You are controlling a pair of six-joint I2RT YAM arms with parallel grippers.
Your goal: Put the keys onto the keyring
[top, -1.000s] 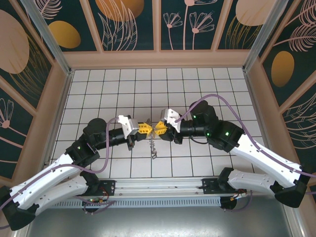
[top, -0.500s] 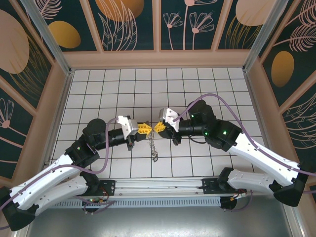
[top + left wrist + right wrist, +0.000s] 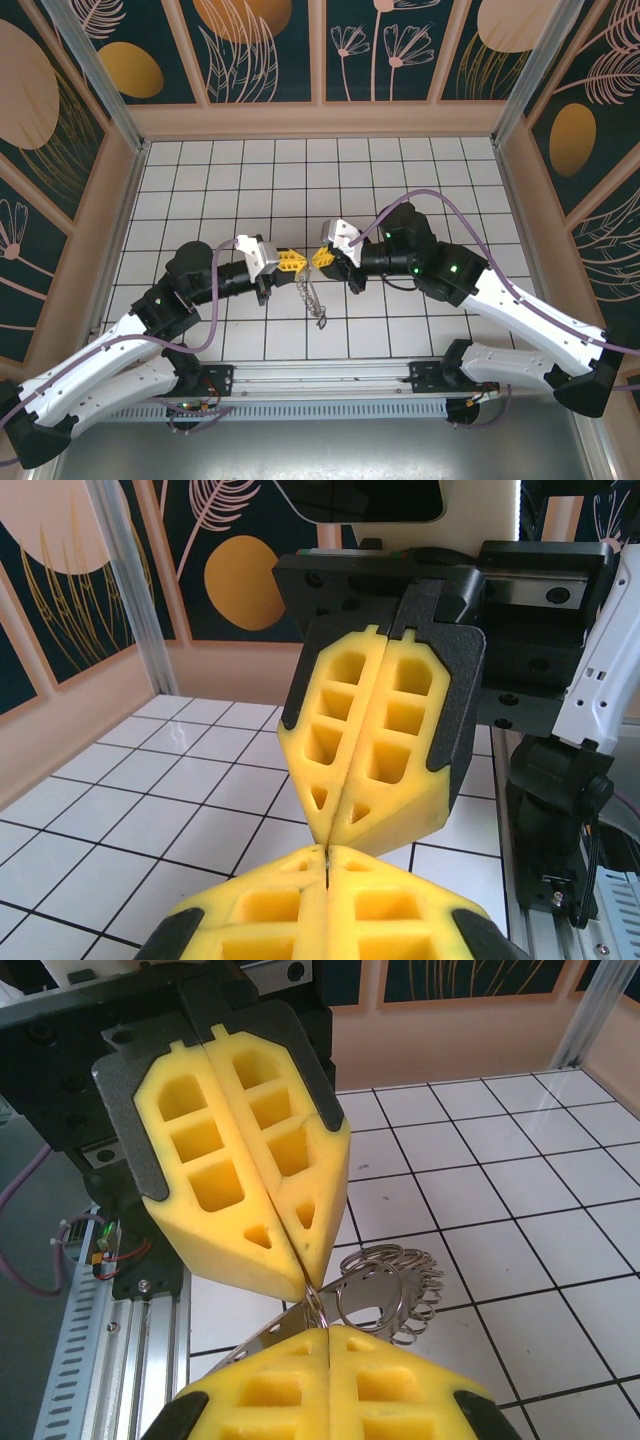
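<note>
Yellow pads tip both end effectors, and they nearly meet point to point above the white tiled tabletop (image 3: 400,170), near its front middle. The left end effector (image 3: 290,262) reaches in from the left and the right end effector (image 3: 325,258) from the right, so that their tips nearly touch.

Both are clenched, each pair of pads pressed flat together with no gap along the seam. In the right wrist view a flat strip of grey metal, one of the keys (image 3: 268,1338), passes behind the tips of the right end effector's pads. It does not appear to be pinched in their seam. Just beyond it the keyring (image 3: 366,1298) shows as a thin steel loop. A sliver of it runs up into the very tip of the left end effector, which seems to be gripping it. How deep the loop sits in the pads cannot be made out.

Small round steel loops fan out behind the loop like a fringe of coiled wire, hanging clear of the tiles. From above, the bunch shows as a short dangling chain that starts where the two tips nearly meet and trails toward the near edge, with a darker piece at its low end.

In the left wrist view the two clenched tips again nearly touch, and no metal shows there. Purple cables (image 3: 450,215) loop over both arms, and small green lights glow on the black joints.
</note>
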